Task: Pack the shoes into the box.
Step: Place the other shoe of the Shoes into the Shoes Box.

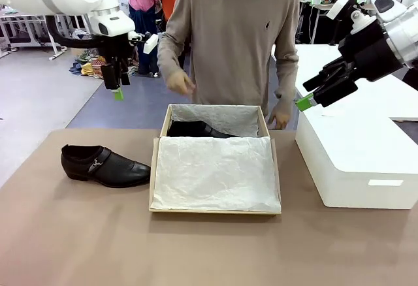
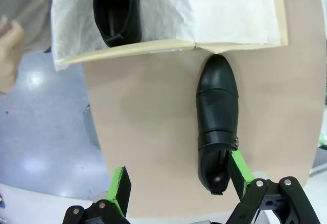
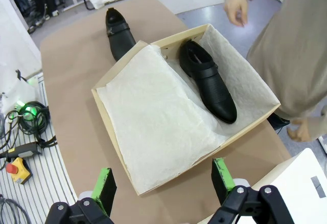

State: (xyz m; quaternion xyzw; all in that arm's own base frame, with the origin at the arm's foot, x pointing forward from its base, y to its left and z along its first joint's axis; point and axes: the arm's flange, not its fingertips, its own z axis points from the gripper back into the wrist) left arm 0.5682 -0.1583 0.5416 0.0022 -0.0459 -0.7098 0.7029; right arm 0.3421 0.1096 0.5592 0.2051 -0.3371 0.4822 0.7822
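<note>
brown cardboard box (image 1: 155, 168) sits open in the middle of the tabletop (image 1: 72, 240), its near half covered by crinkled white tissue paper (image 1: 215, 172) (the far half is lined with it too). one glossy black shoe (image 1: 193, 129) lies inside along the far wall; the other shoe (image 1: 104, 165) rests on its sole left of the box, buckle showing, toe right at the box's side wall. left jaws hang spread, high over that outer shoe's heel end. right jaws, also spread, hover above a bigger white box (image 1: 353, 168) at the right. a person stands behind, one hand (image 1: 177, 82) raised, the other hand (image 1: 282, 113) near the box's far right corner.
</note>
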